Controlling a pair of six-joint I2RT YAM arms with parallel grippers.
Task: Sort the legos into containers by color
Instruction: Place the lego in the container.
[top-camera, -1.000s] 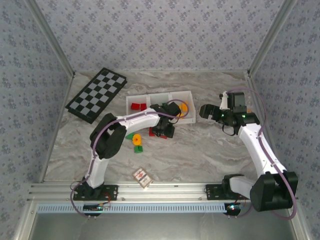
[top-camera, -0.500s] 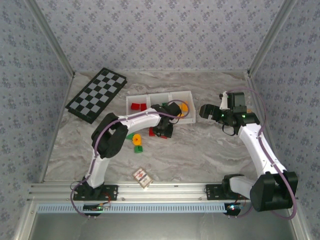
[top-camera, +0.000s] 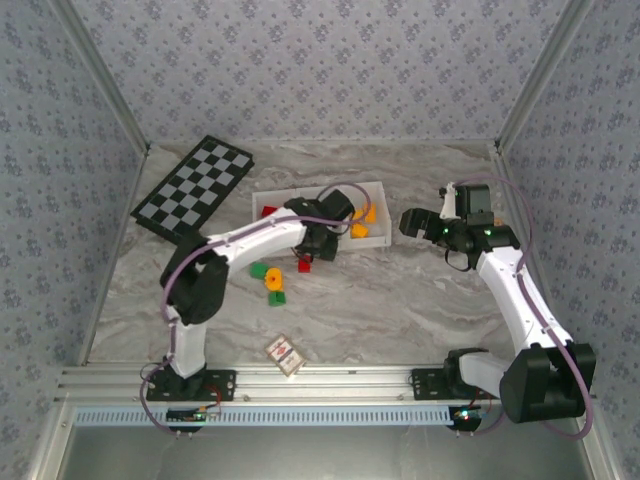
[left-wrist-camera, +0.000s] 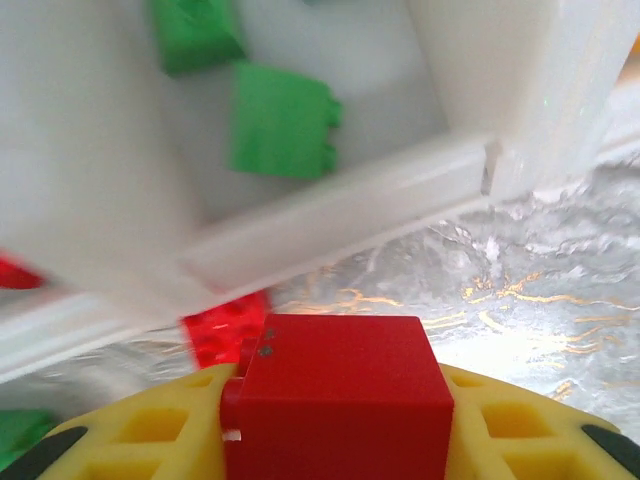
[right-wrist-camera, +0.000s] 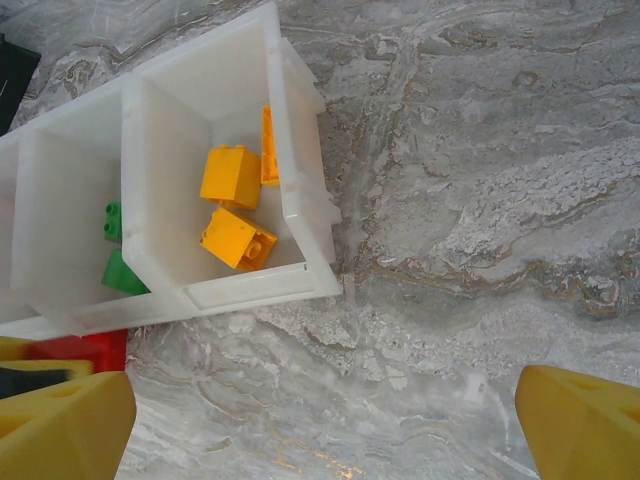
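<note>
Robot test cell (lab-like), patterned wall panels, aluminium rail, marbled tabletop.

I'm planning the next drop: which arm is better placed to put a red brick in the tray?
Left. The left gripper is shut on a red brick at the tray's near rim; the right gripper is open and empty, beyond the tray's right end.

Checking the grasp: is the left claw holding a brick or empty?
Holding: a red brick sits clamped between the yellow fingers of the left claw.
</note>
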